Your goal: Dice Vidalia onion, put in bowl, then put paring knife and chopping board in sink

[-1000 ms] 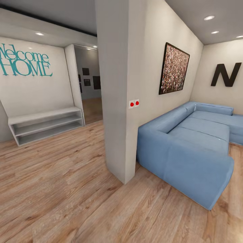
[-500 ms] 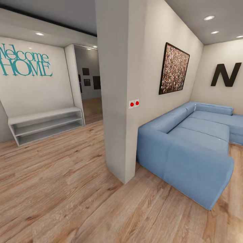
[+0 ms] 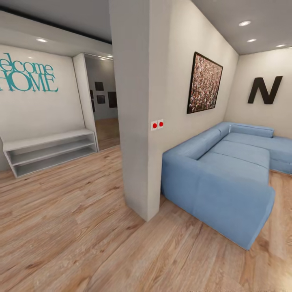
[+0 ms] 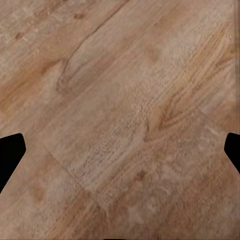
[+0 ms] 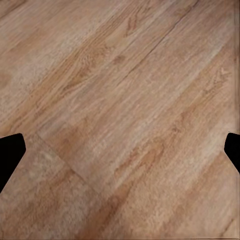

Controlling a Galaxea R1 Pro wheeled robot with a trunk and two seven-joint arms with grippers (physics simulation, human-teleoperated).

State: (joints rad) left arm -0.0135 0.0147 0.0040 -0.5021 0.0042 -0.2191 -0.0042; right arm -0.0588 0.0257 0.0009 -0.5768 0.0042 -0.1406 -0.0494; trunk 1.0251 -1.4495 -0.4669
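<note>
- My left gripper (image 4: 120, 150) hangs over bare wood floor (image 4: 125, 100), its dark fingertips (image 4: 10, 152) at the far edges of the wrist view: jaws wide apart, holding nothing.
- My right gripper (image 5: 120, 150) is the same, spread wide and empty.
- The onion, sink, board, knife and bowl are somewhere I have not reached; I am in a living room, not a kitchen.
- The wall corner (image 3: 140, 162) with two red switches (image 3: 157, 125) stands just ahead; steering carelessly could clip it.
- The blue sofa (image 3: 219, 178) sits close beside that wall, so swinging wide risks bumping it.
- The doorway (image 3: 101, 105) past the low shelf (image 3: 48, 152) may or may not lead to the kitchen; a wrong turn wastes time.
</note>
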